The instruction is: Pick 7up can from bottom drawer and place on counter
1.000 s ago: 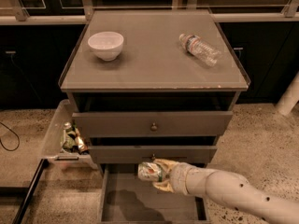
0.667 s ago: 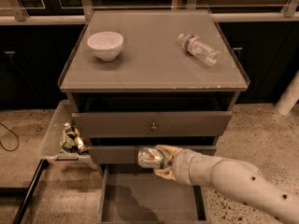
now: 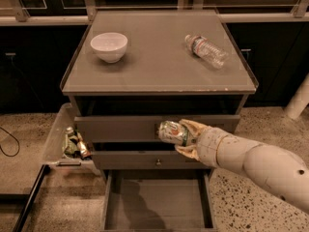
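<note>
The 7up can (image 3: 170, 132), silver and green, lies sideways in my gripper (image 3: 184, 138). The gripper is shut on it and holds it in the air in front of the upper drawer fronts, above the open bottom drawer (image 3: 157, 209). The drawer's flat floor shows nothing in it. The counter (image 3: 154, 64) is above the gripper, and the can is below its front rim. My pale arm (image 3: 256, 166) reaches in from the lower right.
A white bowl (image 3: 109, 46) stands at the counter's left back. A clear water bottle (image 3: 206, 50) lies at its right back. A side tray (image 3: 67, 141) left of the cabinet holds small items. A white post (image 3: 299, 100) stands at the right.
The gripper has risen with the can, from just above the bottom drawer to the level of the upper drawer fronts. Bowl and bottle have not moved.
</note>
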`<action>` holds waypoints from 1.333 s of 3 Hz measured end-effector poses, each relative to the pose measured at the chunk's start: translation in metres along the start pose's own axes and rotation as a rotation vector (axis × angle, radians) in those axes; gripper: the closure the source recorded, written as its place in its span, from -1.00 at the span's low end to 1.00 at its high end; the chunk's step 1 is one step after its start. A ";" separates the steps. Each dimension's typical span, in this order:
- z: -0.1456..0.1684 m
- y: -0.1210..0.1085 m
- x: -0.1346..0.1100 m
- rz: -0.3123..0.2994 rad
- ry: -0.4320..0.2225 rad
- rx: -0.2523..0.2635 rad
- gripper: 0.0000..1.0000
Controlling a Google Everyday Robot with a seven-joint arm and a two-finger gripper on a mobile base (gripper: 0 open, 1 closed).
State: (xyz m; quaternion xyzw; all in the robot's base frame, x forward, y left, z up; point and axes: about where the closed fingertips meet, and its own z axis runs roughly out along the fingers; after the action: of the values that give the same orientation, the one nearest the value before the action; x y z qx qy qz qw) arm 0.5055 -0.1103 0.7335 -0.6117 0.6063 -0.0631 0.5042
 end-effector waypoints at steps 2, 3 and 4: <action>-0.002 -0.026 -0.011 0.012 -0.043 0.005 1.00; -0.007 -0.076 -0.029 0.026 -0.102 0.017 1.00; -0.022 -0.141 -0.037 0.082 -0.155 0.060 1.00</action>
State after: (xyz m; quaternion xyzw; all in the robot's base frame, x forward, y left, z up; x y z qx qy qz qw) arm 0.5762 -0.1264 0.8614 -0.5742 0.5879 -0.0131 0.5696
